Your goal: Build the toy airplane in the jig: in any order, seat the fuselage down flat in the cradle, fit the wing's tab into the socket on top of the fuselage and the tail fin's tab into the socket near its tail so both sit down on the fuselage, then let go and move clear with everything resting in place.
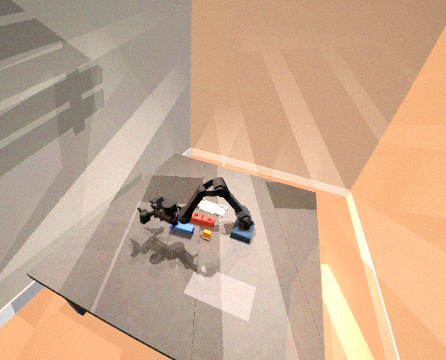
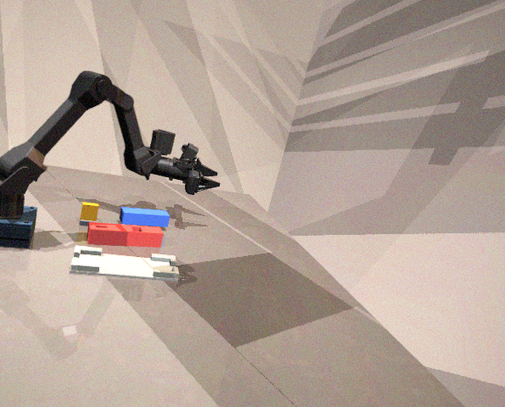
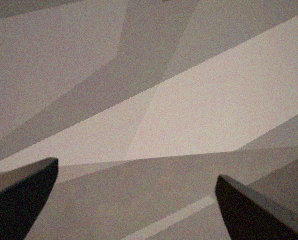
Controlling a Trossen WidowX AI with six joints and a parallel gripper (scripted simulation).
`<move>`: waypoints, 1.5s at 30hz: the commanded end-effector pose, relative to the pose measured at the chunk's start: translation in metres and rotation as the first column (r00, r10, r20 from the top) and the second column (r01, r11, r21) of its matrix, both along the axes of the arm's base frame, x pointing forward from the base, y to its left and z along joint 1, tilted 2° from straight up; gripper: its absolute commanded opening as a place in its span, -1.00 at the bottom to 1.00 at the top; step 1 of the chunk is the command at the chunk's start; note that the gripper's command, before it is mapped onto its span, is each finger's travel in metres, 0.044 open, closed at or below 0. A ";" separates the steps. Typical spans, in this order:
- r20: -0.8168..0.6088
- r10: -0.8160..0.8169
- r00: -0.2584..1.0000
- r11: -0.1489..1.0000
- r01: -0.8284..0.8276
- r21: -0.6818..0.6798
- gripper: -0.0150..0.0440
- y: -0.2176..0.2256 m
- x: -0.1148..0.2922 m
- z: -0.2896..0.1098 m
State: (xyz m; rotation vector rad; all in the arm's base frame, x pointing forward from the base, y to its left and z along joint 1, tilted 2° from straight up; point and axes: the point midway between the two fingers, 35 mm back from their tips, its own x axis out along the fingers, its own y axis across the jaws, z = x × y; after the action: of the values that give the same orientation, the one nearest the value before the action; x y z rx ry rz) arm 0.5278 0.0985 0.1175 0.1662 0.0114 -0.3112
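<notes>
In the exterior view the gripper [image 2: 210, 177] hangs in the air at centre left of the frame, its jaws spread wide with nothing between them; the wrist view confirms this, showing only two dark fingertips at the bottom corners and bare wall and counter beyond. Every part lies lower and to the left of the jaws, back toward the arm's blue base plate [image 2: 28, 227]. Nearest is the blue wing [image 2: 144, 216], a smooth rectangular block with its long axis running left to right across the frame. Just below it lies the red fuselage [image 2: 125, 234], a longer bar on the same axis with socket cut-outs in its top face. The small yellow tail fin [image 2: 89, 211] stands left of the wing. The white jig [image 2: 120, 264], a flat plate with grey cradle blocks at its corners, sits lowest and holds nothing. I judge that the arm must draw back and tip downward to grasp the fuselage across its narrow width.
</notes>
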 end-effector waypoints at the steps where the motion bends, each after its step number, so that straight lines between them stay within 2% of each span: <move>1: 0.000 0.000 1.000 1.000 0.000 0.000 0.95 0.000 0.000 0.000; 3: -0.036 0.005 0.999 1.000 -0.006 -0.015 1.00 -0.004 0.001 -0.002; 9: -0.359 0.040 0.933 0.992 -0.079 -0.096 1.00 -0.041 -0.005 -0.019; 17: -0.737 0.086 0.670 0.983 -0.179 -0.049 1.00 -0.088 -0.062 -0.041; 32: -0.907 0.157 0.391 0.978 -0.192 0.086 1.00 -0.112 -0.135 -0.042; 45: -0.956 0.278 0.094 0.956 -0.119 0.267 1.00 -0.121 -0.225 -0.024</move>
State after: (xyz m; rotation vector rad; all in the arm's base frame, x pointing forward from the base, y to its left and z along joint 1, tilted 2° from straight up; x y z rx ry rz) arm 0.3694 -0.0183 0.0754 -0.0415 1.2452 -0.1430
